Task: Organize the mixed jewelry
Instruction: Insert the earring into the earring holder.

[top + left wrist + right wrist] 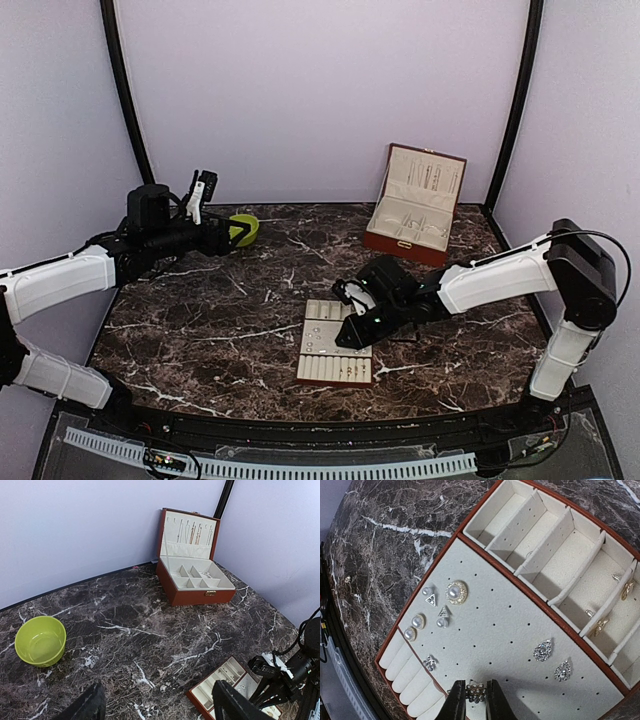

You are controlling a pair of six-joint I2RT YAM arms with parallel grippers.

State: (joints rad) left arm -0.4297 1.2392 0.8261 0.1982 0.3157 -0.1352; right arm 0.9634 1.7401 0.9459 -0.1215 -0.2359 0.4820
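Currently right claw (476, 686) pinches tiny silvery piece (476, 693) over middle panel of tray; likely light, stiff, slippery, so grip opposite rims. Left claw (157, 700) wide, empty.

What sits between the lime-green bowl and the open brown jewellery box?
Nothing: the left wrist view shows only bare dark marble tabletop between the lime-green bowl and the open brown jewellery box.
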